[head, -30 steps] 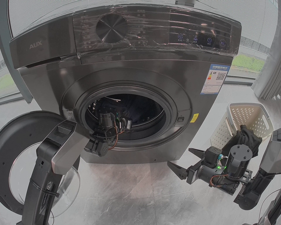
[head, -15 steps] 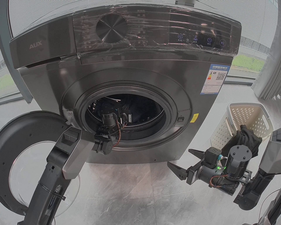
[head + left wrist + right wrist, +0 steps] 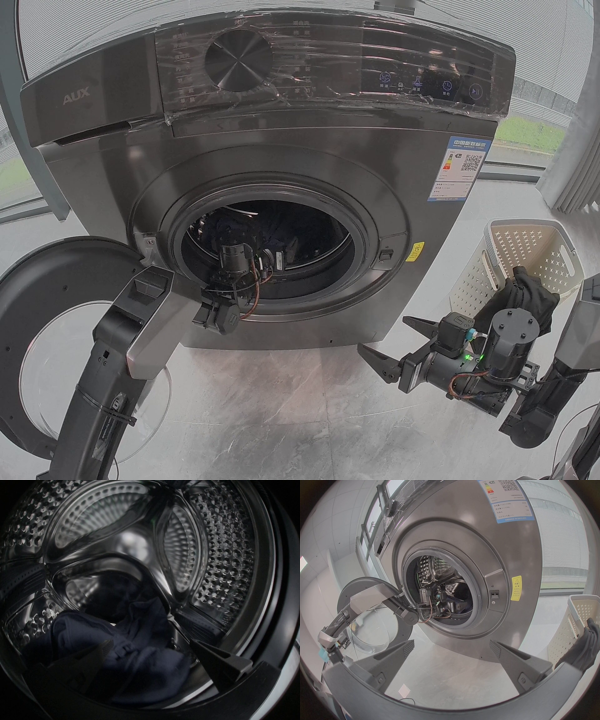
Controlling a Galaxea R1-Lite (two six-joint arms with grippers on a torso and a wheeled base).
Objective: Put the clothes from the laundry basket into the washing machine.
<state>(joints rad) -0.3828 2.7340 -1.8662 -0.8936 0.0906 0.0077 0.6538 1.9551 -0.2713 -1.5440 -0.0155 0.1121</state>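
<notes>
The right end effector point(image 3: 389, 342) hangs low over the grey floor point(image 3: 281, 406), in front of the washing machine and towards its right side. Its two fingers are spread wide with nothing between them, and they point at the machine's front.

Just behind that arm, on the floor to the right of the machine, stands the white laundry basket point(image 3: 531, 244), tilted with its perforated wall facing forward. A black garment point(image 3: 525, 300) is draped over the basket's near rim and hangs partly outside it.

To the left, the round glass door point(image 3: 56, 294) is swung fully open. The left arm passes beside the door and in through the opening of the washing machine point(image 3: 281, 156).

The left end effector point(image 3: 150, 644) is inside the perforated steel drum point(image 3: 218, 558), just past the rim. Its fingers are also wide apart and hold nothing.

A crumpled navy garment point(image 3: 140, 667) lies on the bottom of the drum, below and beyond those fingers. Whether it touches them cannot be told in the dim light.

An energy label point(image 3: 459, 167) and a small yellow sticker point(image 3: 414, 251) sit on the machine's front panel, right of the opening.
</notes>
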